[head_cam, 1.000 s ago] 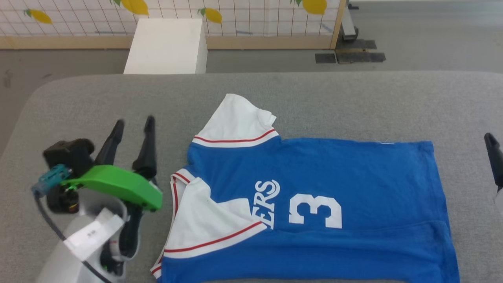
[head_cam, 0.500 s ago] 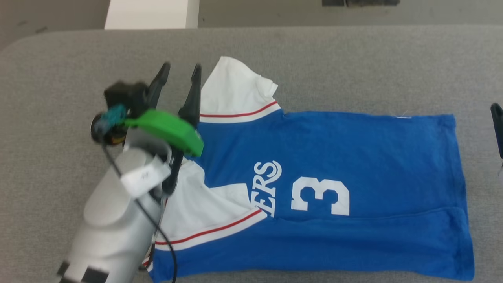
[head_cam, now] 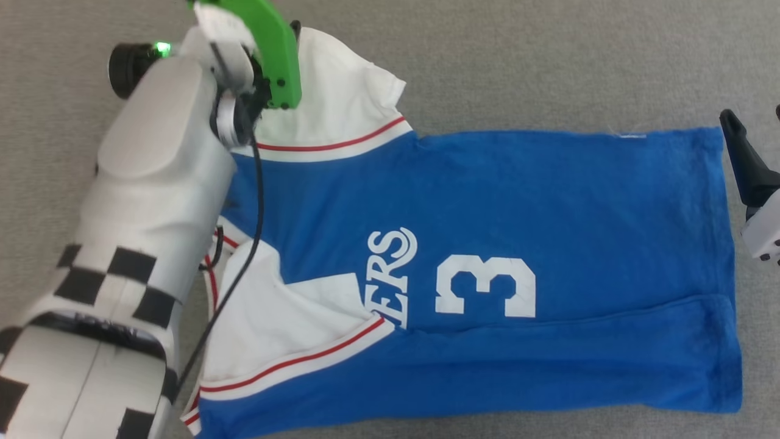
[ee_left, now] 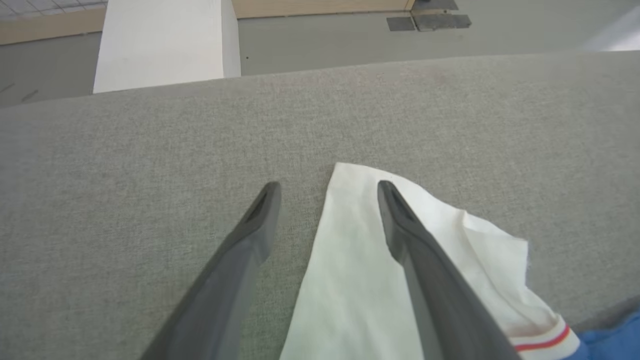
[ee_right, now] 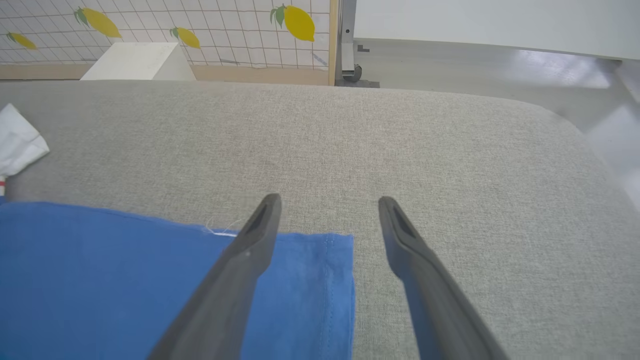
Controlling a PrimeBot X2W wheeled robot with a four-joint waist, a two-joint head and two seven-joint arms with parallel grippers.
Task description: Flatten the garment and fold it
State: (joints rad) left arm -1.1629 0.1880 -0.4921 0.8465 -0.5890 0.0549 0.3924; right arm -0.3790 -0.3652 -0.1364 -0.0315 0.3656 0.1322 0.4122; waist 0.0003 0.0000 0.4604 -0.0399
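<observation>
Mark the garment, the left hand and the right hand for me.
garment (head_cam: 487,195), head view, on the blue body above the 3.
left hand (ee_left: 327,184), left wrist view, midway between its two fingertips.
right hand (ee_right: 329,197), right wrist view, midway between its two fingertips.

A broad grey fabric-covered surface (head_cam: 548,61) with a rounded far corner carries everything; the one thing lying directly on it is the garment (head_cam: 548,201), its blue body spread nearly flat, hem toward the right of the head view. Its far sleeve (head_cam: 341,97) lies rumpled on the grey cloth; its near sleeve (head_cam: 274,329) is folded over the chest, covering the start of the lettering.
</observation>
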